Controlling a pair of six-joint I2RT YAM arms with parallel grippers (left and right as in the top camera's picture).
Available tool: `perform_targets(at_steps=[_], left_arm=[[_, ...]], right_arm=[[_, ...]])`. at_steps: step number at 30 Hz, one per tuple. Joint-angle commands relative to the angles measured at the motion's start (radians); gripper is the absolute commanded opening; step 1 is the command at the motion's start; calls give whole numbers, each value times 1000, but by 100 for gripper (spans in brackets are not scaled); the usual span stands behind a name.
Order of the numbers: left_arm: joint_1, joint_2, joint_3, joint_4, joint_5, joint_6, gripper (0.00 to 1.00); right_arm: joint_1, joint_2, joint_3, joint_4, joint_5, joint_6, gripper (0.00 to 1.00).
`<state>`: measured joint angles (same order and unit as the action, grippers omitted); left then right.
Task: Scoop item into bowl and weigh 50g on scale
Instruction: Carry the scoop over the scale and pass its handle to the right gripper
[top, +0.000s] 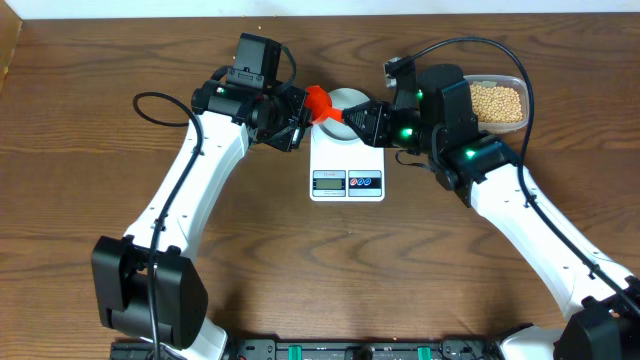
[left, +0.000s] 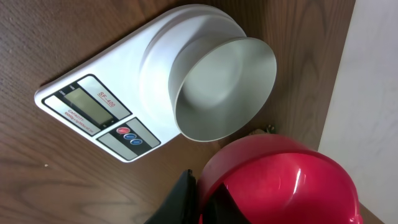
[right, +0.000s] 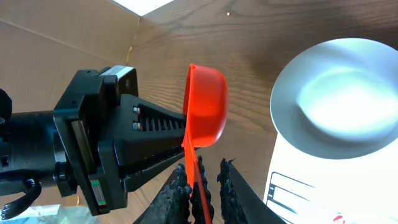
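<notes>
Scoop (right: 205, 106) (red) sits between right fingers (right: 235, 196), beside bowl (right: 339, 99).

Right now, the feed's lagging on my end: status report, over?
Left pincer shut on orange-red plastic scoop; right pincer astride its handle, grip unclear. Pale round bowl empty on white rectangular scale. Tan beans in clear plastic tub, far right.

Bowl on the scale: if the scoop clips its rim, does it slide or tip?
Probably light: the bowl looks empty and thin-walled, so a small bump could move it. Sliding seems likelier than tipping; it rests on the smooth white scale with nothing visibly locating it. It looks rigid and glossy, so maybe slippery to pinch.
</notes>
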<state>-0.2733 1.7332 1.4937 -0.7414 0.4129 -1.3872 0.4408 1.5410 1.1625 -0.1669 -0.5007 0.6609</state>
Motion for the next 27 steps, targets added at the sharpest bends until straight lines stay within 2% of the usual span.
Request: perform_targets(at_steps=[1,9,18,20,23,24,27], left_arm=[[-10,-11,16,-6,-2,5,7],[-26,-11,16,-6,-2,6,7],[-27,-11,16,-6,-2,5,7],[-27,-11,16,-6,-3,5,7],[-27,-11,16,-6,-3,5,9],[-27,-11,16,-6,-3,5,15],[-27,-11,16,-6,-3,5,48]], right_arm=[[6,-3,15,-2,0,-20,17],[6,-3,15,-2,0,-23,16],[6,-3,15,-6,0,-23,9],[6,-3,15,-6,0,-23,1],[6,-3,15,-6,0,-25,1],[6,-3,15,-6,0,-31,1],[4,-3,15,-6,2,-31,1]])
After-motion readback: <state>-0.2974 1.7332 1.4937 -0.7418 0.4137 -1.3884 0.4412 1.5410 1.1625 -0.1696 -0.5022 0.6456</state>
